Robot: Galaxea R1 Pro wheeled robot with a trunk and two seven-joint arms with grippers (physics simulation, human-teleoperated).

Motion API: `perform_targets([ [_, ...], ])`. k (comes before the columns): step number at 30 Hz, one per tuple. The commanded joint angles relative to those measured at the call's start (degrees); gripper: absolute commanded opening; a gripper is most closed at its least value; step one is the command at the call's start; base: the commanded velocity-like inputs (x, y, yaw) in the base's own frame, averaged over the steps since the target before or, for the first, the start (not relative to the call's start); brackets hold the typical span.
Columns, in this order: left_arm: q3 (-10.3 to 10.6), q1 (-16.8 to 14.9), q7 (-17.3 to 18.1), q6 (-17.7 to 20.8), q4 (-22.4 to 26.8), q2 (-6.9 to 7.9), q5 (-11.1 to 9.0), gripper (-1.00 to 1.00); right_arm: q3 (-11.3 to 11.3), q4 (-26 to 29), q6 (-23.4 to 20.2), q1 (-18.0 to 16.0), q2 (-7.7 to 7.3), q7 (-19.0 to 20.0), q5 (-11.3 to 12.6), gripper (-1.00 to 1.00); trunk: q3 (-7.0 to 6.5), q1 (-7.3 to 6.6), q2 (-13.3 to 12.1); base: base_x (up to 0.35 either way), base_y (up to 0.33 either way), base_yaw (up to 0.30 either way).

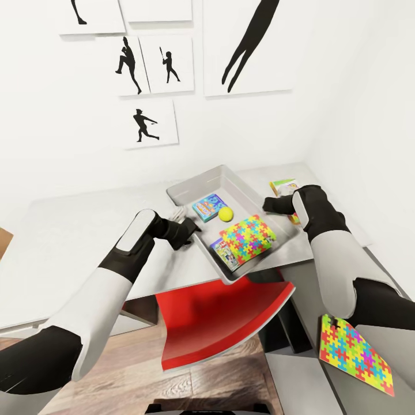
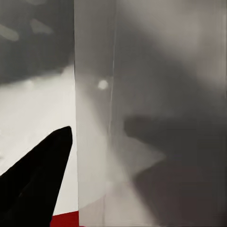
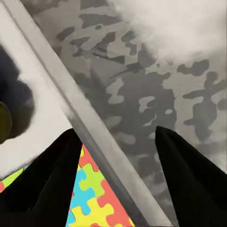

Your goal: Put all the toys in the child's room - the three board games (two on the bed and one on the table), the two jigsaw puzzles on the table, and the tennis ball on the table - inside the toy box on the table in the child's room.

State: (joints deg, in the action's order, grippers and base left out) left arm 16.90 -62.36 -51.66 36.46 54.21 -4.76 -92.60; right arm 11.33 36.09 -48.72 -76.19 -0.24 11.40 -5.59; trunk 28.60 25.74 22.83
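Note:
The grey toy box [image 1: 190, 193] lies slantwise on the table [image 1: 75, 230], its near corner overhanging the edge. Inside are a blue board game [image 1: 208, 206], the tennis ball [image 1: 225, 214], a jigsaw puzzle [image 1: 249, 237] and another board game [image 1: 219, 249] partly under that puzzle. My left gripper [image 1: 187, 227] is open at the box's left rim; one finger [image 2: 38, 184] presses its wall [image 2: 142, 118]. My right gripper [image 1: 271, 204] is open, its fingers astride the right rim [image 3: 85, 123]. A third board game [image 1: 283, 185] lies on the table behind it.
A second jigsaw puzzle [image 1: 355, 353] lies on a grey surface at the lower right, by my right elbow. A red chair [image 1: 225, 323] stands under the table's near edge, below the box. The white wall with black silhouette pictures [image 1: 151, 124] rises behind the table.

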Motion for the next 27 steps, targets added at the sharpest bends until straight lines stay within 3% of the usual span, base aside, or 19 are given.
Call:
perform_targets([
  [1,0.1,0.0,-0.5,0.3,-0.1,0.01,0.0,-1.00,0.3,0.1,-0.2,0.0,0.04,0.5,-0.3,-1.00,0.09,0.04,0.1,0.000,0.000,0.000],
  [27,0.1,0.0,-0.3,0.4,-0.3,0.06,-0.1,-1.00,0.3,0.2,-0.2,0.0,0.07,0.5,-0.2,-1.00,0.09,0.04,0.1,0.000,0.000,0.000],
])
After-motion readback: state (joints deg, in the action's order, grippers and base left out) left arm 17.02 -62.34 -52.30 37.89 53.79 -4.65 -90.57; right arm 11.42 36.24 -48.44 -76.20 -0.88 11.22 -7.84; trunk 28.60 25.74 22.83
